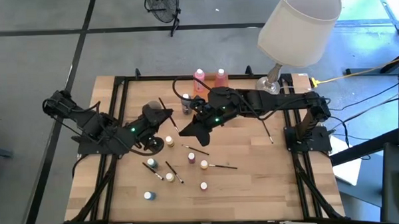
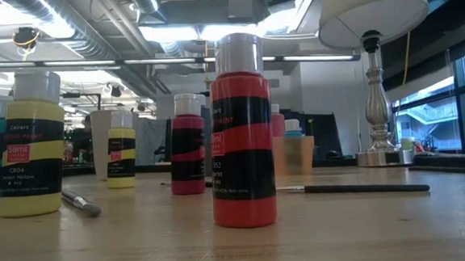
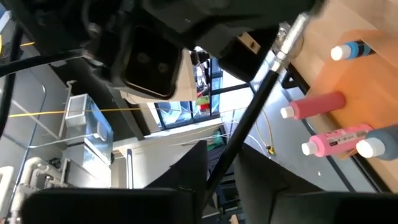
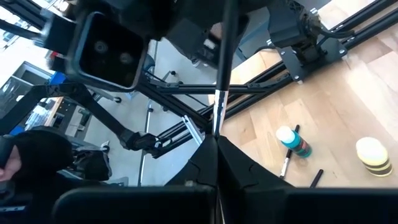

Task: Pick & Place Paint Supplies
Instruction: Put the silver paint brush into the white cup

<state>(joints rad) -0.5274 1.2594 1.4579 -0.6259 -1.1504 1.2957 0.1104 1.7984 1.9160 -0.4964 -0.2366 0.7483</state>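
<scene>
High view: the left claw (image 1: 161, 117) and right claw (image 1: 187, 130) meet over the worktop (image 1: 255, 183) at a thin brush (image 1: 167, 113). Little bottles (image 1: 204, 164) lie near. The lamp (image 1: 296, 22) stands well apart.

Low view: a red bottle (image 2: 240, 130) stands close. No claws show.

Left wrist view: the brush runs into this claw. I cannot tell if it grips.

Right wrist view: this claw is pinched tight on the bristle end. The brush looks light, stiff and slippery, so mid-handle is the best hold.

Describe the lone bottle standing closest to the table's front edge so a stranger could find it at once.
Start at the wooden table and follow its front edge toward the left arm's side. There a tiny white-capped bottle with a blue body stands by itself. The other small bottles sit farther back, and one nearby is blue-green.
</scene>
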